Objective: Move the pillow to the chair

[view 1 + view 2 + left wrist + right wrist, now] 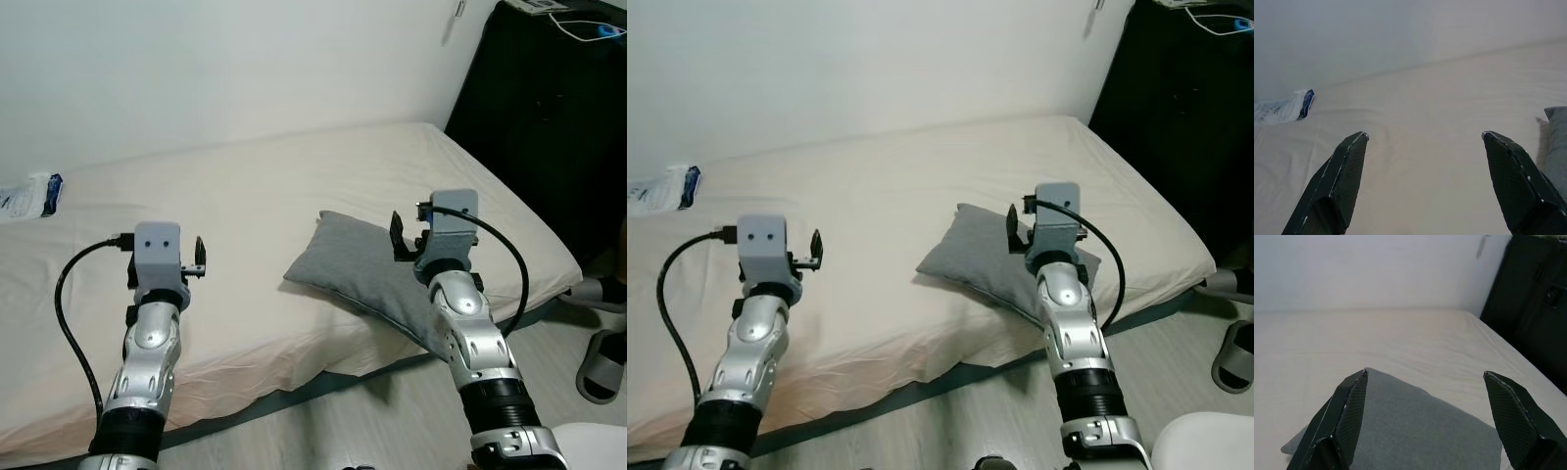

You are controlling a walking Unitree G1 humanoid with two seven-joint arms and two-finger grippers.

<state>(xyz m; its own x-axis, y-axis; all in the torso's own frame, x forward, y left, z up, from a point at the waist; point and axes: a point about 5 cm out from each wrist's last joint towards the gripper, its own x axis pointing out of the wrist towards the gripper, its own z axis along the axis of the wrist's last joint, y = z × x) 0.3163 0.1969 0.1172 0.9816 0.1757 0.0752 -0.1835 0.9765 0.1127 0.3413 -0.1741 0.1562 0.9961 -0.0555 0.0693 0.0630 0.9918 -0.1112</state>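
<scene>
Grey pillow point(367, 266) lying near the front edge of the cream bed point(265, 196), towards its right side. Right gripper point(1425, 423) held well above the pillow, fingers spread wide with nothing between them. Left gripper point(1422, 183) raised over bare mattress well apart from the pillow, likewise spread and empty.

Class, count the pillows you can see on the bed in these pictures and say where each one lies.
1. A single grey pillow lies on the bed near its front edge, on the robot's right, partly behind the right gripper, whose open fingers sit well above it.
</scene>
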